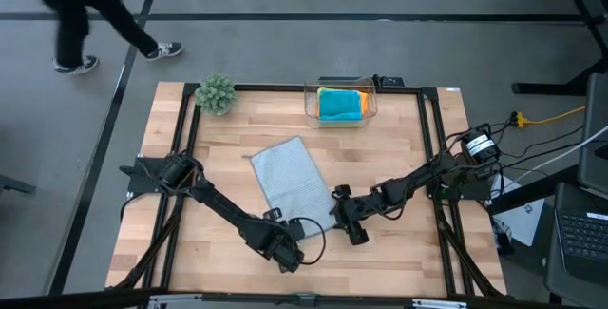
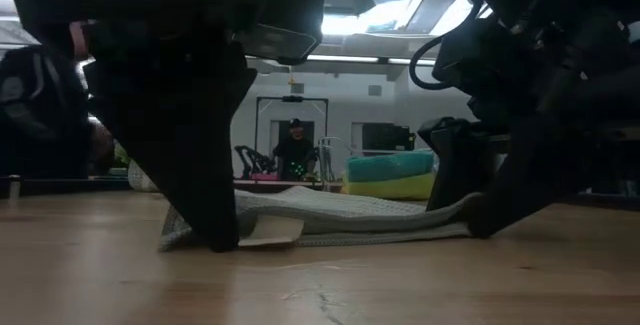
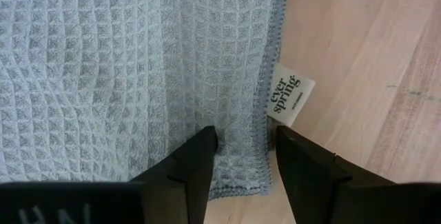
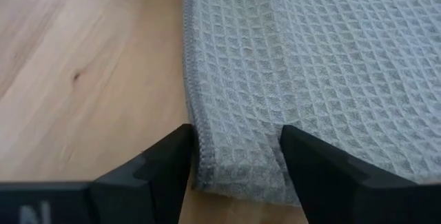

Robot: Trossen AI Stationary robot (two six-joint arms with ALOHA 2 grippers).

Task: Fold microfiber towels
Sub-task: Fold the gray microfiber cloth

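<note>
At frame center, grey towel (image 1: 290,178) lies folded, long axis upper-left to lower-right. Left gripper (image 1: 285,252) and right gripper (image 1: 348,219), jaws spread, each straddle 1 bottom corner, nothing clamped yet.

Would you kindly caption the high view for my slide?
Both grippers, left and right, open at the near corners of a grey towel; box of towels behind.

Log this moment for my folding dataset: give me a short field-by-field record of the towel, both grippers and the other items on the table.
towel in work: light grey towel, folded, flat on the wooden table, white label at its edge
left gripper: open, straddling the towel's near corner
right gripper: open, straddling the other near corner
stored towels: turquoise towel on top in clear plastic box
other: green fuzzy plant, far left corner
</note>
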